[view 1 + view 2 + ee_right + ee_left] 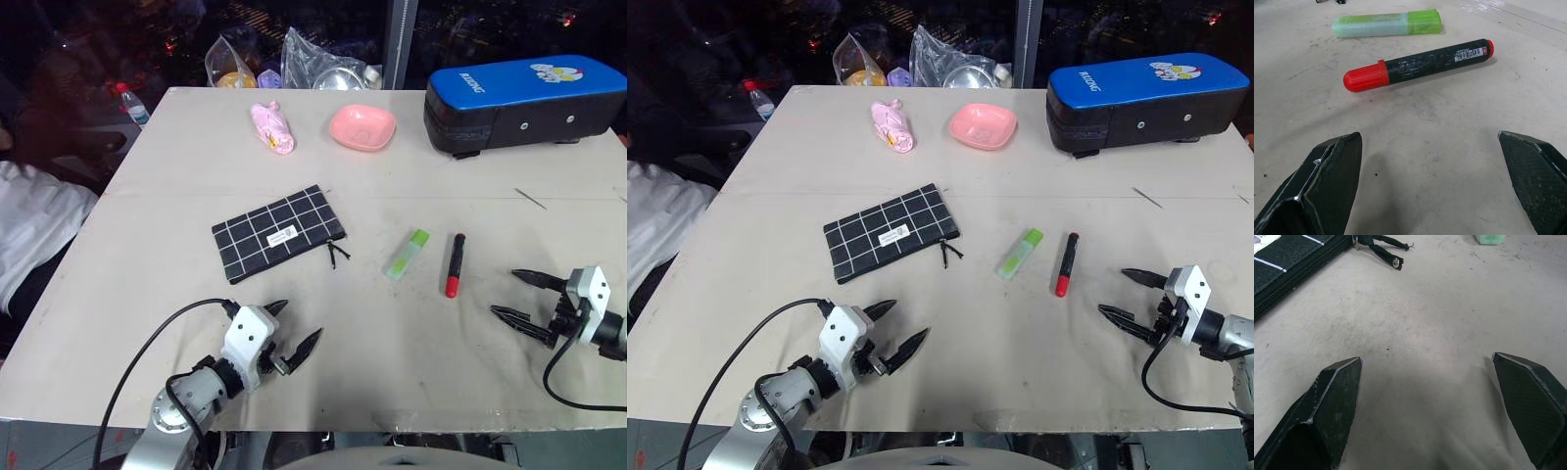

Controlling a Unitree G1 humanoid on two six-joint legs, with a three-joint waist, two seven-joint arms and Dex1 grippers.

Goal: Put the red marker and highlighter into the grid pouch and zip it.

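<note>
Left gripper (291, 335) fingers spread, empty

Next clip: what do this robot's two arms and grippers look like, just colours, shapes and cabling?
The left gripper and right gripper match: a white blocky housing carrying two black, tapering, pointed fingers with a finely textured inner face. Behind the left one sits a silver-grey round wrist joint. A black cable loops from each housing back along the arm.
</note>
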